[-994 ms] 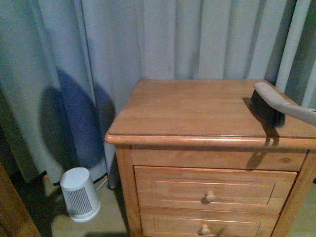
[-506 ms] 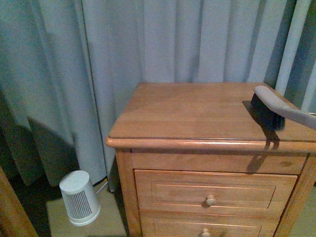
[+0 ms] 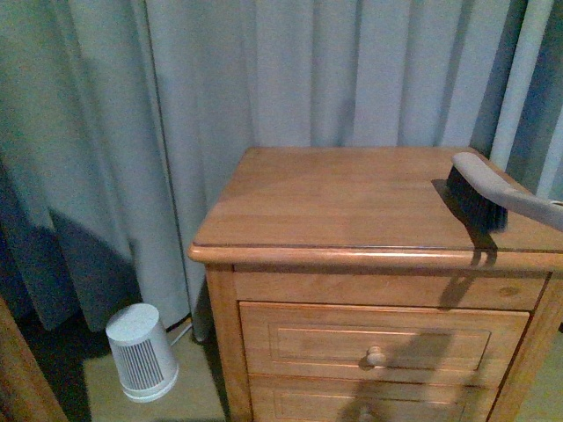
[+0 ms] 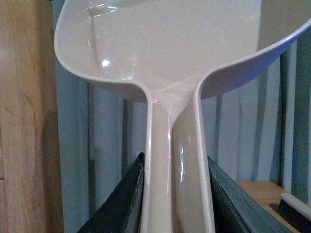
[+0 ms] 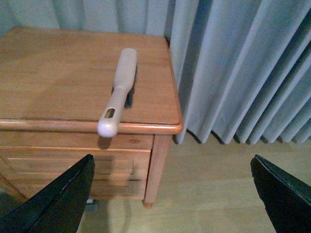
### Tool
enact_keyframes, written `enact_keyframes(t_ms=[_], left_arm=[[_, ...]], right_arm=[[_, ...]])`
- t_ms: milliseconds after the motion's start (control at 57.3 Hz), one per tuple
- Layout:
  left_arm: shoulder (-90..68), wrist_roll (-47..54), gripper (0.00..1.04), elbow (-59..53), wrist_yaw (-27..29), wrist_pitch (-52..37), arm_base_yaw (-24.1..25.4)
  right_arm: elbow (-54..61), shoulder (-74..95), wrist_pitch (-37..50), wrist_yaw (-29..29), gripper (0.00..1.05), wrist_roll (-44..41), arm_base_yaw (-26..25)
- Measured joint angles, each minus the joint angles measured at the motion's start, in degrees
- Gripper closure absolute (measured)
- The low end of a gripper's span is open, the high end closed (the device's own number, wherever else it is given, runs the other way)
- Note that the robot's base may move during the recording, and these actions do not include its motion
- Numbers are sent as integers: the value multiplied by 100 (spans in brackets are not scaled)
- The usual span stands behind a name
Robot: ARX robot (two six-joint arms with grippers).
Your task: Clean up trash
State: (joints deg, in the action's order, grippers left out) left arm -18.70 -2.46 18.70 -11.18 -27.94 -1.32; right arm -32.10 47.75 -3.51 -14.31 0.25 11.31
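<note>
No crumpled white wad of trash shows in any view. My left gripper (image 4: 176,199) is shut on the handle of the pale pink dustpan (image 4: 165,53), whose empty scoop is raised in front of the curtains in the left wrist view. A hand brush (image 3: 493,192) with a pale handle and black bristles lies on the right side of the wooden nightstand (image 3: 352,207), its handle overhanging the front edge; it also shows in the right wrist view (image 5: 119,90). My right gripper (image 5: 172,194) is open and empty, above the floor to the right of the nightstand (image 5: 63,77).
Grey-blue curtains (image 3: 264,79) hang behind the nightstand. A small white ribbed device (image 3: 141,352) stands on the floor at the nightstand's left. A wooden panel (image 4: 26,121) is close beside the dustpan. The nightstand has drawers with round knobs (image 3: 376,355). Wood floor (image 5: 218,189) lies under my right gripper.
The front view has shifted slightly. The round shadow on the left curtain has dropped and shrunk. The brush has not moved.
</note>
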Motion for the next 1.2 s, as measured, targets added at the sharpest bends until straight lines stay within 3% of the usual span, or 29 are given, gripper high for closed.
enact_keyframes(t_ms=[279,558,1081,1203], left_arm=[[0,-2,76,0,0,0,0],[0,-2,76,0,0,0,0],[0,-2,76,0,2,0,0],[0,-2,76,0,0,0,0]], right_arm=[[-2210,2496,-977,52,7,483,-271],[-3644,4376,-1528,129,7,1449,17],[-3943,5364,-1381,70,7,2105,262],[-3971,5423,-1381,72,22,2124,262]])
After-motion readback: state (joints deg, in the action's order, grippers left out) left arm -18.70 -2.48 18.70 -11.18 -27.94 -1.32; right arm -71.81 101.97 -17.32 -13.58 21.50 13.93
